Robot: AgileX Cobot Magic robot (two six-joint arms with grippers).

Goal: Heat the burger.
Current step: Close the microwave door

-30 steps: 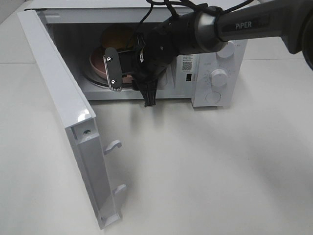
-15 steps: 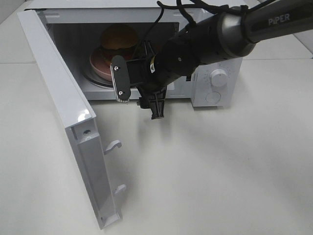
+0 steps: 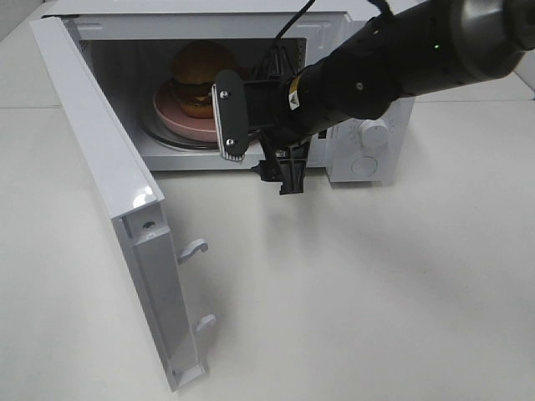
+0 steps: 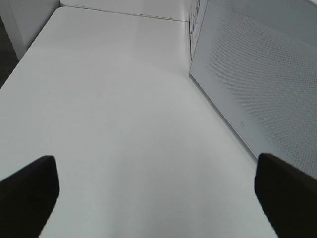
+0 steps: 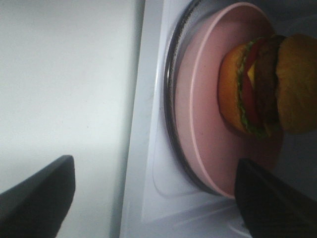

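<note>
The burger (image 3: 201, 73), with a golden bun and dark patty, sits on a pink plate (image 3: 177, 117) inside the open microwave (image 3: 338, 163). The right wrist view shows the burger (image 5: 262, 89) on the plate (image 5: 203, 109), which rests on the glass turntable (image 5: 170, 114). My right gripper (image 3: 259, 146) hangs just outside the oven's opening. It is open, holds nothing and is clear of the plate, as the right wrist view confirms for the gripper (image 5: 156, 196). My left gripper (image 4: 158, 198) is open over bare table beside a perforated white panel (image 4: 257, 84).
The microwave door (image 3: 109, 184) swings wide open toward the front left, its latch hooks (image 3: 194, 247) sticking out. Control knobs (image 3: 374, 132) are on the oven's right side. White table (image 3: 359, 292) spreads in front.
My right gripper has drawn back out of the oven, to the right, and stayed open. The burger and plate stay inside on the turntable. The left gripper has not changed.
</note>
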